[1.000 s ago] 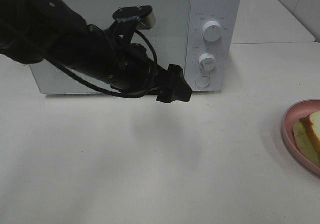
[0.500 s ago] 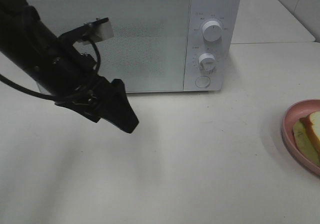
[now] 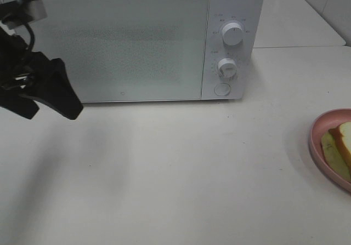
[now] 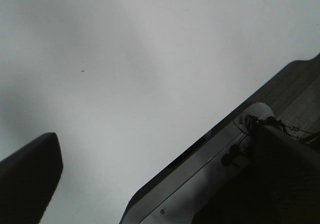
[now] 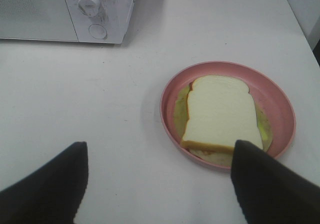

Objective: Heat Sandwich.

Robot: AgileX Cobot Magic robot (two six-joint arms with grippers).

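The sandwich [image 5: 217, 111], white bread over a yellow-green filling, lies on a round pink plate [image 5: 169, 120]. In the exterior high view the sandwich [image 3: 343, 145] and its plate [image 3: 314, 138] sit at the right edge, partly cut off. My right gripper [image 5: 160, 184] hovers just short of the plate, open, its black fingers [image 5: 270, 184] spread wide with nothing between them. My left gripper [image 3: 46, 109] is at the far left, in front of the microwave's left end, open and empty. One of its fingers [image 4: 27, 179] shows over bare table in the left wrist view.
A white microwave [image 3: 137, 42] stands at the back with its door shut, two knobs [image 3: 232, 34] and a round button [image 3: 221, 89] on its right panel. The microwave [image 5: 70, 8] is also far ahead in the right wrist view. The table's edge [image 4: 200, 149] runs close to the left arm.
My left arm has drawn back from the microwave's button panel to the far left. The microwave door stays shut. Plate and sandwich have not moved.
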